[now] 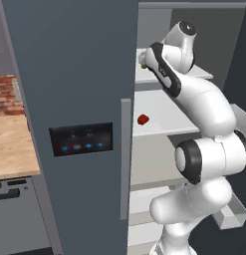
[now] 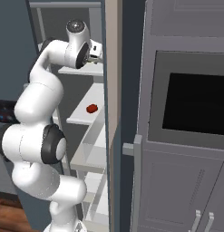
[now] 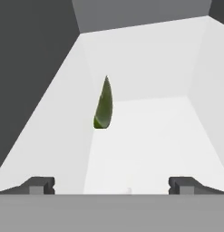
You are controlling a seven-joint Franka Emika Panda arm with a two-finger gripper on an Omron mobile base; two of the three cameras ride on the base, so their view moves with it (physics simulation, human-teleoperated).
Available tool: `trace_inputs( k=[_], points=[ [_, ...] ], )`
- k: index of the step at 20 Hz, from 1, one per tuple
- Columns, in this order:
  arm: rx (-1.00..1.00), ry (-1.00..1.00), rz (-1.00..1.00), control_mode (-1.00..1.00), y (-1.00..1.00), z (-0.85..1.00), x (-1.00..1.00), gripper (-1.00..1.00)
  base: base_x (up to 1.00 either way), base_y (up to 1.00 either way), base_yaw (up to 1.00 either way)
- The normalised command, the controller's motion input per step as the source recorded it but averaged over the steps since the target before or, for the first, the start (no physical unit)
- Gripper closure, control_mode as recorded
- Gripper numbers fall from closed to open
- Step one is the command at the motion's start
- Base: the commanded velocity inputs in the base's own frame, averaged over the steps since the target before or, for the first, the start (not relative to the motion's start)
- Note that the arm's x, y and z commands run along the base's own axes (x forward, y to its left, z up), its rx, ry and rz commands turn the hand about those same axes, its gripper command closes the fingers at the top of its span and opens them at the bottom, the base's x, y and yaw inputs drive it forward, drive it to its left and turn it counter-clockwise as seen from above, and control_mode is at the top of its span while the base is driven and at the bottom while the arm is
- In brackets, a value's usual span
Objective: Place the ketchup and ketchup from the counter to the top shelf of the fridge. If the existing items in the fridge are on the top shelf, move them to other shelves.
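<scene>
The arm is reaching into the open fridge [image 1: 69, 74] at the height of the top shelf [image 1: 204, 74], and the gripper [image 3: 111, 185] has its jaws released wide, with nothing between them. In the hand view the green pear-shaped thing [image 3: 103, 106] stands ahead of the jaws, close to the shelf's side edge where it meets the white wall; from the left base view a sliver of it [image 1: 143, 64] peeks out by the forearm at the shelf's front edge. The red lump [image 1: 143, 119] lies on the shelf below, near its front edge, apart from anything else.

The step in hand looks like clearing that green thing off the top shelf. To do it well I'd say the jaws need hardly any sideways shift, since the thing sits nearly midway between the fingertips [image 3: 41, 185]. It is narrow and pointed, so closing low on its fat end should hold better than pinching the tip, and it may tip or roll if nudged.

The wall beside it leaves little room for the finger on that side, and the fridge door edge crowds the elbow. The worktop [image 1: 12, 144] shows left of the fridge; I see no ketchup bottles on the part visible
</scene>
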Motion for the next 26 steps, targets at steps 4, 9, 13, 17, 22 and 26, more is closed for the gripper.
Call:
trace_inputs(
  k=[4, 9, 13, 17, 22, 26],
  points=[
    [0.0, 0.0, 0.0, -1.0, 0.15, -0.09, 0.45, -1.0, 0.0, 0.0, 0.0],
    [-0.01, 0.0, 0.0, -1.0, 0.15, -0.04, 0.43, -1.0, 0.0, 0.0, 0.0],
    [0.0, 0.0, 0.0, -1.0, 0.06, -0.05, 0.44, -1.0, 0.0, 0.0, 0.0],
    [0.0, 0.0, 0.0, -1.0, 0.0, -0.09, 0.46, -1.0, 0.0, 0.0, 0.0],
    [0.0, 0.02, 0.0, -1.0, 0.0, -0.06, 0.45, -1.0, 0.0, 0.0, 0.0],
    [0.0, 0.03, 0.0, -1.0, 0.0, -0.04, 0.46, -1.0, 0.0, 0.0, 0.0]
  ],
)
